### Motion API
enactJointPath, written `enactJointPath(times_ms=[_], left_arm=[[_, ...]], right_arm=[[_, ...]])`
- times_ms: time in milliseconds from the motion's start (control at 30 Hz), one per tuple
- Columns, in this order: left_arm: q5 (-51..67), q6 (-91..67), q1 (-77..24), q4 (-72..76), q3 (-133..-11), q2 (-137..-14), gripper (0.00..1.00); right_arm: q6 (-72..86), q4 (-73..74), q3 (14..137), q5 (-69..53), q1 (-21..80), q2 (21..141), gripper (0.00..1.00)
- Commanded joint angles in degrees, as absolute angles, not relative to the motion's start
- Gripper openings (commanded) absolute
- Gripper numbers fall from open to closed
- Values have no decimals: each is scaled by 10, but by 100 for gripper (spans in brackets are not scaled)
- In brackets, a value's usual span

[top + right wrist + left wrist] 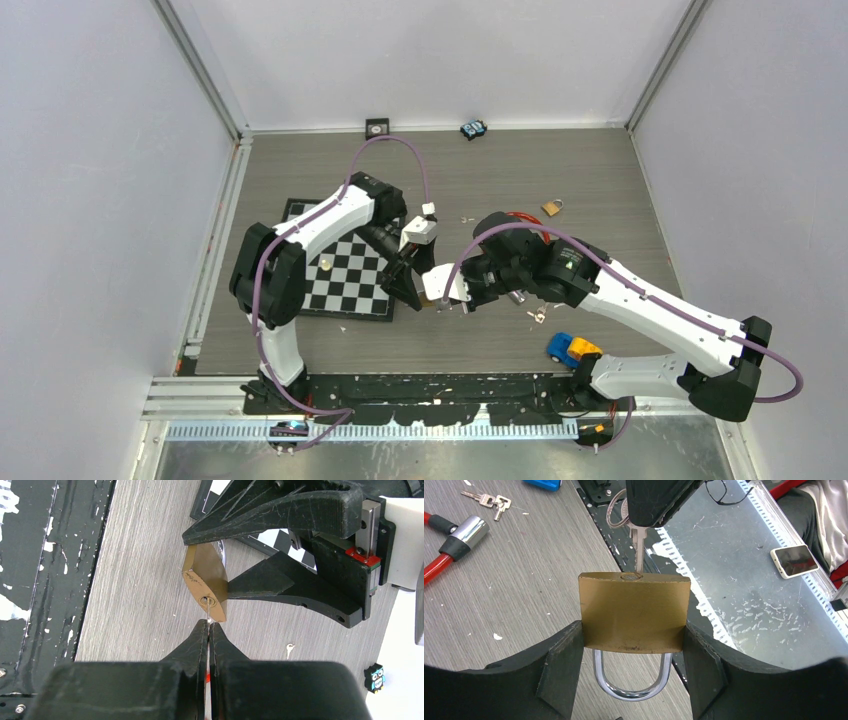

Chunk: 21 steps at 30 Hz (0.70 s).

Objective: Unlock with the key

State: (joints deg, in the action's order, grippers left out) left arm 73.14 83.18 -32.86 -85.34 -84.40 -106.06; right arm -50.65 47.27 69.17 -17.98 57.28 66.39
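Observation:
A brass padlock (634, 612) is clamped by its sides between the black fingers of my left gripper (634, 650), well above the grey table. Its steel shackle (631, 690) hangs toward the wrist and both legs sit in the body. The keyhole faces my right gripper (208, 625), which is shut on a silver key (638, 545) with a ring at its head. The key's tip sits at the mouth of the keyhole (206, 600) and most of the blade still shows. In the top view the two grippers (405, 275) (440, 300) meet near the table's front middle.
A chessboard (345, 270) lies under the left arm. A red cable lock (439, 560) and spare keys (489, 501) lie behind the right gripper. A small padlock (551, 207), a blue-yellow toy car (572, 348) and an owl figure (473, 129) lie further off.

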Motion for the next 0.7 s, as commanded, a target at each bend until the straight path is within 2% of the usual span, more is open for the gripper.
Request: enactJointPath(times_ms=[0,667], left_arm=[[784,837,-328,-874,-866,-1051,0],[786,836,-328,-874,-864,-1044,0]], right_arm=[[-500,459,713,-174,576,663,1],[-504,456,701,-173,576,668,1]])
